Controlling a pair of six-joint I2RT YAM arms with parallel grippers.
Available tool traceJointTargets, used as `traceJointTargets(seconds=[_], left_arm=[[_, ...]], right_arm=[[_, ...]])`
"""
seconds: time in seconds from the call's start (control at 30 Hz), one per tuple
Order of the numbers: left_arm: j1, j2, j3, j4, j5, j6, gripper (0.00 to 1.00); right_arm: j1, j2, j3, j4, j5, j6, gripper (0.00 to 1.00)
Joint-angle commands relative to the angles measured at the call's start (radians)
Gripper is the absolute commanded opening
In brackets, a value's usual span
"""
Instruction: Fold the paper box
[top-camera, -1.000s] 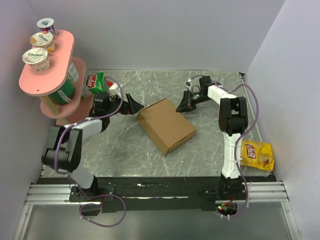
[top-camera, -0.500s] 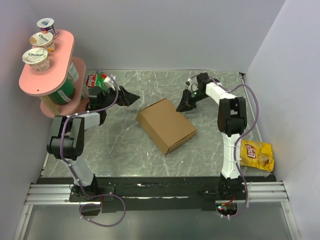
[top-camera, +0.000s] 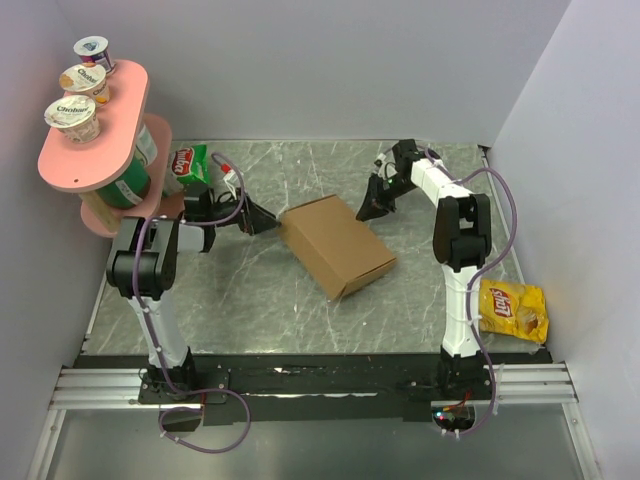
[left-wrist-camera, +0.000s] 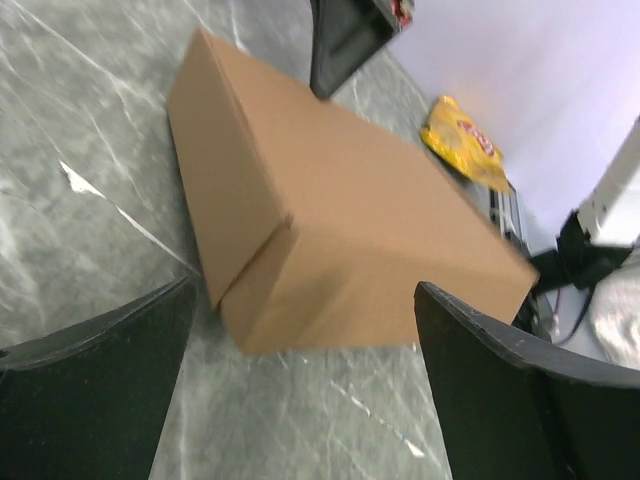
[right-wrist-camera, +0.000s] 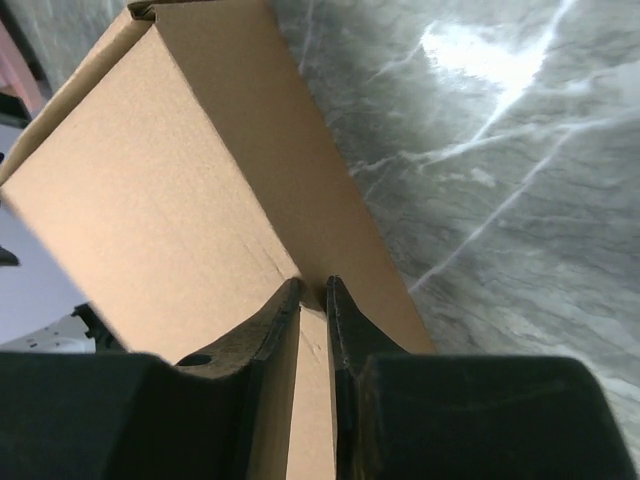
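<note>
The paper box (top-camera: 333, 245) lies closed but tilted, its left side raised, in the middle of the table, a plain brown cardboard box. My left gripper (top-camera: 262, 218) is open and low at the box's left corner. In the left wrist view its two fingers frame the near side of the box (left-wrist-camera: 350, 220), apart from it. My right gripper (top-camera: 368, 208) rests at the box's far right edge. In the right wrist view its fingers (right-wrist-camera: 312, 285) are nearly together, tips on the top edge of the box (right-wrist-camera: 170, 190), with nothing held.
A pink two-tier shelf (top-camera: 90, 150) with yogurt cups stands at the far left, with a green snack bag (top-camera: 190, 162) beside it. A yellow chip bag (top-camera: 513, 310) lies at the right, near the right arm's base. Walls close in the table on three sides.
My left gripper came down a little to the box's left corner. The box's left corner shifted slightly. My right gripper turned and closed a little at the far edge.
</note>
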Motion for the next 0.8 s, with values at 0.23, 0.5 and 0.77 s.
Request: traceJointTargets(seconds=[0.23, 0.5, 0.77], left_arm=[[-0.063, 0.06, 0.082, -0.036, -0.041, 0.101, 0.96], [-0.18, 0.084, 0.089, 0.36, -0.19, -0.206, 0.97], [-0.247, 0.001, 0.054, 0.27, -0.37, -0.114, 0.96]], right_arm=[[0.002, 0.139, 0.077, -0.036, 0.223, -0.035, 0.16], [0.017, 0.125, 0.054, -0.055, 0.231, -0.064, 0.17], [0.06, -0.018, -0.132, 0.034, 0.274, -0.089, 0.25]])
